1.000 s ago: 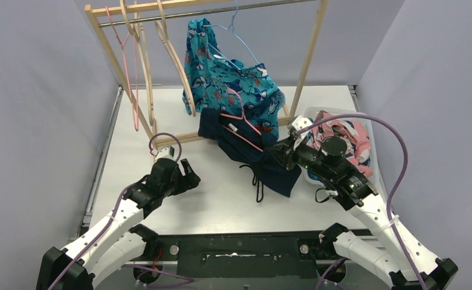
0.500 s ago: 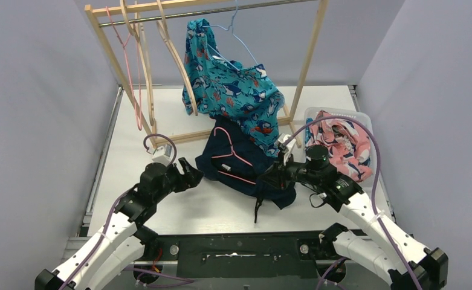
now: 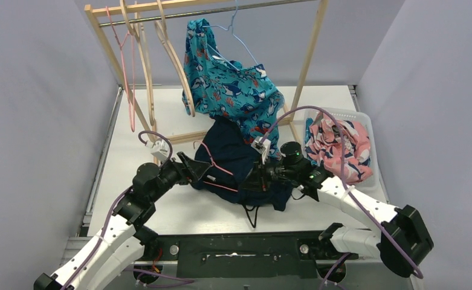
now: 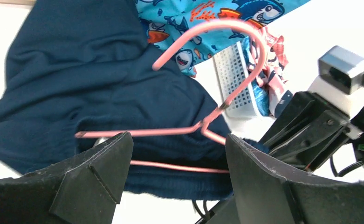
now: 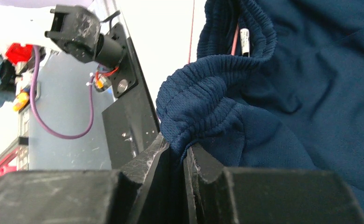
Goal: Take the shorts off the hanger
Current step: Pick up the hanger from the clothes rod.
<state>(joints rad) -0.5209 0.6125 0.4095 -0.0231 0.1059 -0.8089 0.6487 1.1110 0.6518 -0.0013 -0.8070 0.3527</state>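
Shorts in hand: the navy shorts (image 3: 233, 163) lie bunched on the table (image 3: 161, 121) between the two arms, with the pink hanger (image 4: 202, 125) threaded through them.
Right gripper (image 5: 176, 151): clenched on a fold of the elastic waistband (image 5: 203, 88), the ribbed edge bulging out above the jaws.
Left gripper (image 3: 188, 169): released and spread wide, one finger on each side of the hanger's neck, touching neither wire nor cloth as far as the wrist view shows.
Other pairs: the shark-print shorts (image 3: 233, 90) hang on a blue hanger (image 3: 239, 36) on the rack (image 3: 309, 54); the floral shorts (image 3: 336, 145) sit in the basket (image 3: 366, 130).
Handling: the fabric looks light, limp and stretchy, so it will likely drag and snag on the wire rather than slide cleanly. The hanger is thin and stiff, and may slip in a loose grip.
Where to hold: the gathered waistband gives the firmest bite. The hanger is best pinched on its straight bar near the neck.
Watch for: the drawstring (image 3: 252, 214) trailing at the near edge could catch.
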